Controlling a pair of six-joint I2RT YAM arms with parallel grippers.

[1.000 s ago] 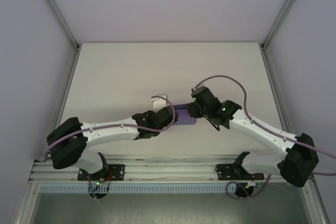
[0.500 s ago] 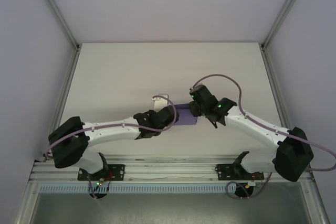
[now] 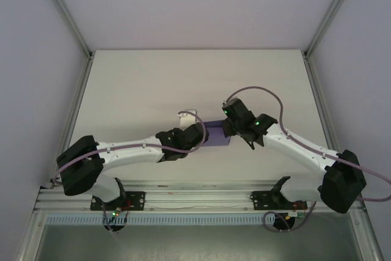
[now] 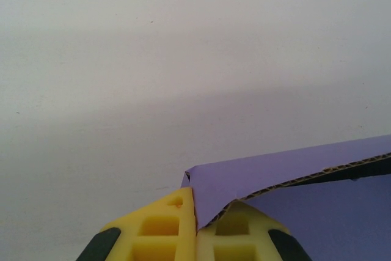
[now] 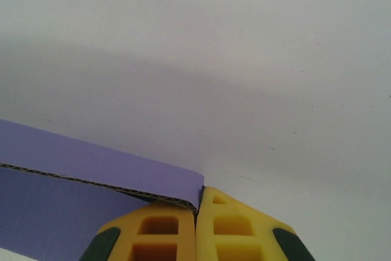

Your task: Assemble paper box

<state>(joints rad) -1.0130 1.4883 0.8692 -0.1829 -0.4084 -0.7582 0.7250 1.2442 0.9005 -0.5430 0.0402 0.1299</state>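
Paper box (image 3: pixel 217 133) purple, near middle of table (image 3: pixel 140 84), slightly toward near edge, spanning gap between the two arms. Long axis left-to-right, one short end toward each pincer. Left pincer (image 4: pixel 195 212) clamped on left corner: card edge pinched between yellow pads (image 4: pixel 160 227), corrugated edge running off to the right. Right pincer (image 5: pixel 200 203) clamped on opposite corner, card running off to the left. Both equally near, each at its own end. Judged: next fold turns on this end-to-end hold; box lies inward of each pincer, so any push together likely bows the card. Resting on or lifted off table: cannot tell.
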